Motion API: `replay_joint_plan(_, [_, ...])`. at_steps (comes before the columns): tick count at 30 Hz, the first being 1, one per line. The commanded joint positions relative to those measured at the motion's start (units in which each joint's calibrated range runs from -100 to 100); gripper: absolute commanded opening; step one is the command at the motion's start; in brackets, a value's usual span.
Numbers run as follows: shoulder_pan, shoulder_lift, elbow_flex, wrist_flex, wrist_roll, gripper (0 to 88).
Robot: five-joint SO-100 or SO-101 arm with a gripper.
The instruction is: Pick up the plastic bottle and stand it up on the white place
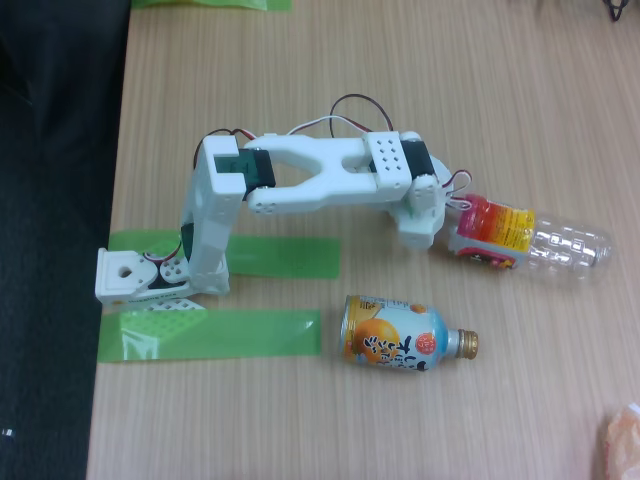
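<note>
The fixed view looks down on a light wooden table (330, 420). The white plastic robot arm (310, 175) stands at the left, its base held down by two strips of translucent green tape (215, 333). From the base the arm reaches to the right, with red and white wires looping above the elbow.

The clear ribbed plastic bottle with a red, yellow and orange label (530, 240) lies on its side at the right of the table, its clear neck end pointing right. The bottom end points left, next to the arm's end.

The gripper (450, 225) sits at the left end of this bottle, touching or overlapping the labelled part. The fingers are hidden by the wrist body and the bottle, so it cannot be told whether they are spread, closed or clamped on the bottle.

A shorter light-blue and orange bottle-can with a fruit picture and a gold cap (400, 335) lies on its side nearer to the camera, cap pointing right, apart from the arm and the clear bottle.

A pale orange object (622, 440) shows at the near right edge; its nature cannot be told.
</note>
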Motion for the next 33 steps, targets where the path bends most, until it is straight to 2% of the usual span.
replay_joint_plan(1, [0.2,-0.5,-2.6,-0.4,-0.1,30.1])
replay_joint_plan(33, [0.0,1.1,-1.9,0.5,-0.1,30.0])
